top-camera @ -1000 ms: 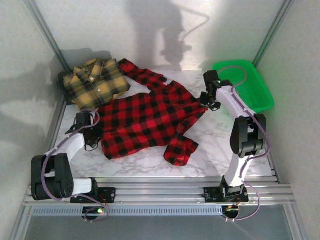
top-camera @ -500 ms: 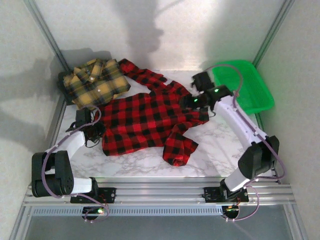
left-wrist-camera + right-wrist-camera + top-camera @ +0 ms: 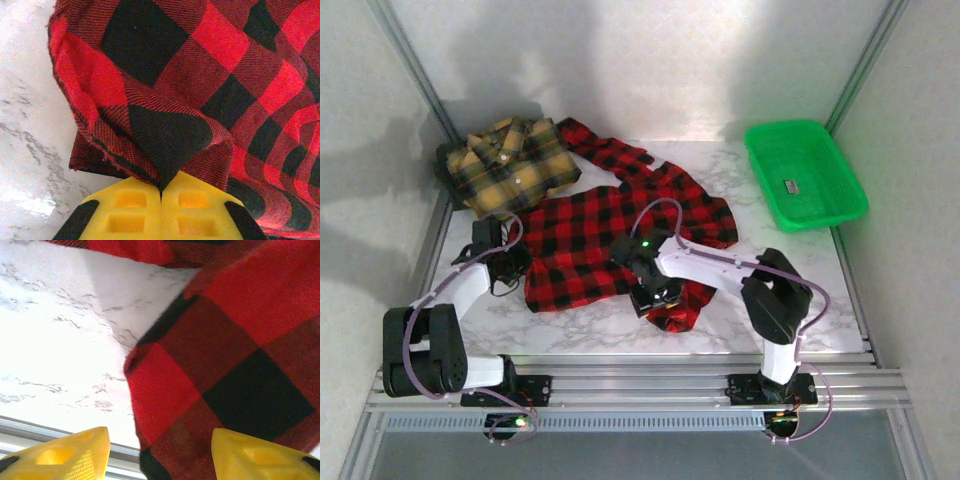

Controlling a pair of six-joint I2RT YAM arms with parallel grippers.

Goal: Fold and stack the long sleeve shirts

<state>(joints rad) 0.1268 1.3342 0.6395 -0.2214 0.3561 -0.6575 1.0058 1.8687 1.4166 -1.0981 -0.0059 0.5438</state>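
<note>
Left claw (image 3: 161, 190) pinched shut on the red-and-black shirt (image 3: 610, 235); right claw (image 3: 159, 437) spread wide over its sleeve.

Up close, the left claw's yellow fingers (image 3: 125, 210) meet with a fold of hem caught between them. That arm lies low along the counter (image 3: 570, 320) at the shirt's left edge. The right arm bends across the front, elbow out to the right, claw down at the folded sleeve (check cloth lies between its open fingers; whether they touch it, I cannot tell). From above, the yellow-and-black shirt (image 3: 510, 165) lies far left and the green tray (image 3: 757, 150) far right.
</note>
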